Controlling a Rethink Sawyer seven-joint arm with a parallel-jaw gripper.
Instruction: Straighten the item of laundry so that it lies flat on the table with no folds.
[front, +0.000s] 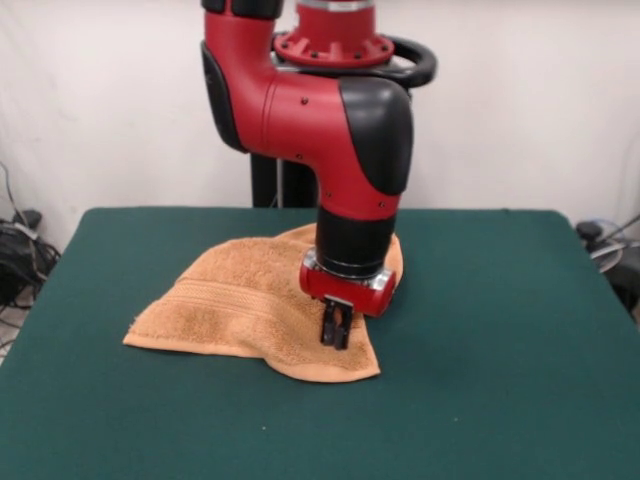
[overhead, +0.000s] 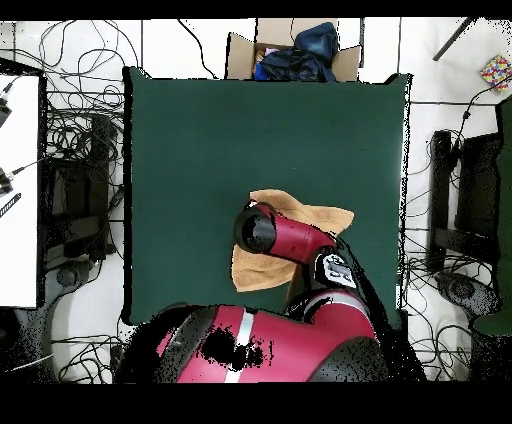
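Observation:
The orange-tan towel (front: 235, 305) lies crumpled near the middle of the green table (front: 500, 350), folded over itself, with a stripe band showing on its left part. My gripper (front: 335, 338) points straight down over the towel's front right part. Its black fingers stand close together with their tips in the cloth near the front corner. In the overhead view the arm's wrist covers the gripper, and the towel (overhead: 322, 215) shows on both sides of the arm on the table (overhead: 200, 130).
A cardboard box (overhead: 240, 55) with dark blue cloth stands beyond the table's far edge in the overhead view. Cables and equipment (overhead: 75, 180) lie on the floor along both sides. The black pedestal (front: 265, 180) stands behind the table.

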